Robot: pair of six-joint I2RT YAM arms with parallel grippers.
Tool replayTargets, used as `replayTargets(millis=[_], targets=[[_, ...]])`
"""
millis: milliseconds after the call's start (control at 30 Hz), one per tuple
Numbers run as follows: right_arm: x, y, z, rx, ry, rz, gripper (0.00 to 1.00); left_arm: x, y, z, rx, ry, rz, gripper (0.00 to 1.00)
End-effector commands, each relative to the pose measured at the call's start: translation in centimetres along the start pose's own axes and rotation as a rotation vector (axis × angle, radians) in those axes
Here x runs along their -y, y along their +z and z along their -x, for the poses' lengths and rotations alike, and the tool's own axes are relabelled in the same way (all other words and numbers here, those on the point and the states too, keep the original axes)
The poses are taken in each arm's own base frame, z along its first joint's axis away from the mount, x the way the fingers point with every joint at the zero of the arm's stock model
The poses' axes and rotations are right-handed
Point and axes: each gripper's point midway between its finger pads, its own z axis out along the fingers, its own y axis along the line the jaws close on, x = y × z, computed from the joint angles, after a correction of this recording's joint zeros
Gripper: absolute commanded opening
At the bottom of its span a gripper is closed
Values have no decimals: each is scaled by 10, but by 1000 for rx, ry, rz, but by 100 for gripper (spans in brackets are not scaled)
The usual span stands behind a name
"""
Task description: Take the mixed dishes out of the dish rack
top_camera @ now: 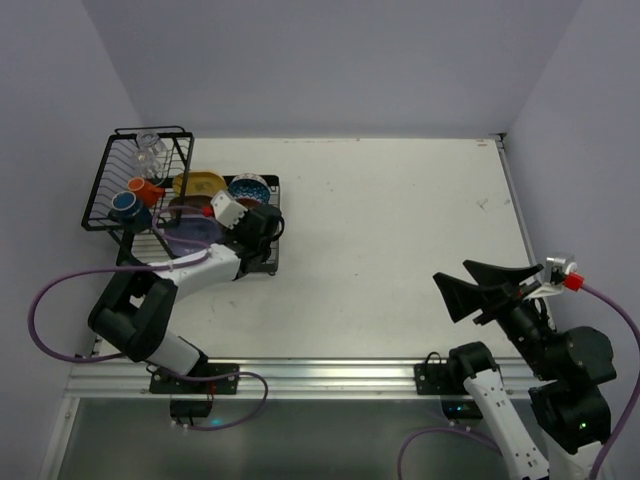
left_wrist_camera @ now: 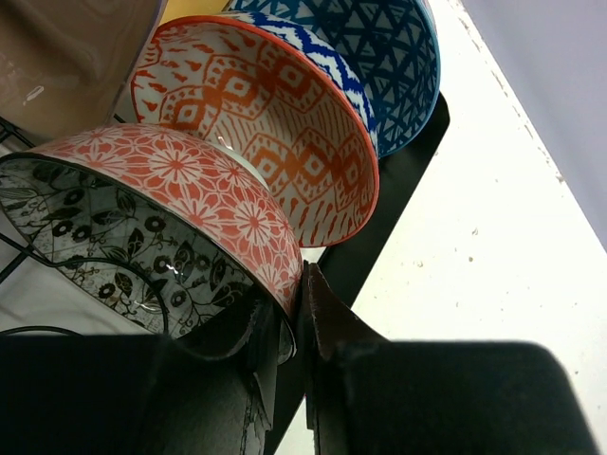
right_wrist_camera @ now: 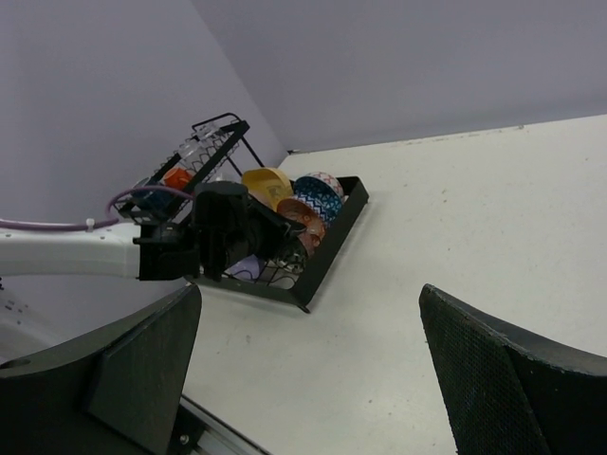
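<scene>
The dish rack (top_camera: 100, 190) stands at the table's far left, with a black base tray (left_wrist_camera: 403, 161). In the left wrist view three bowls stand on edge in a row. Nearest is a reddish floral bowl (left_wrist_camera: 190, 180) with a black-and-white leafy inside. Behind it come an orange-and-white bowl (left_wrist_camera: 256, 123) and a blue-and-white bowl (left_wrist_camera: 379, 57). My left gripper (left_wrist_camera: 296, 313) is shut on the reddish bowl's rim, one finger inside it and one outside. My right gripper (top_camera: 455, 272) hangs open and empty over the table's near right.
The rack also holds a yellow plate (top_camera: 200, 183), a lavender plate (top_camera: 190, 232), an orange mug (top_camera: 145, 188), a dark mug (top_camera: 127, 205) and a clear glass (top_camera: 150, 152). A tan plate (left_wrist_camera: 66, 57) stands left of the bowls. White tabletop (top_camera: 400, 230) stretches right of the rack.
</scene>
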Motion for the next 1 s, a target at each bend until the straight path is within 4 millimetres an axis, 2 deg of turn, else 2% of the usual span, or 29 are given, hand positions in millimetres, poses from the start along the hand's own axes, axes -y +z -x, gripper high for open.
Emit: replayTargets(millis=[0,333,400,433,467,533,567,967], targets=[[-11,0,7,-5,-17,40,99,-13,2,18,85,-32,43,0],[-11,0,8,2,-11,43,99,-6,-5,24,90,-97,-15,0],[-11,1,7,1,-9,44,99,1,-6,26,93,-120,-51,0],[-11,1,7,2,-10,43,99,-3,-7,24,92,-114,-56,0],[-11,1,7,1,-9,44,99,4,-7,28,106,-134,-93,0],[-12,1,7,-1,-10,48,99,2,-10,29,115,-147,-120,0],[-13,1,7,-3,-9,51,99,9,-12,34,128,-170,-153,0],[-12,0,11,5,-20,39,99,28,-18,39,127,-219,-250,0]])
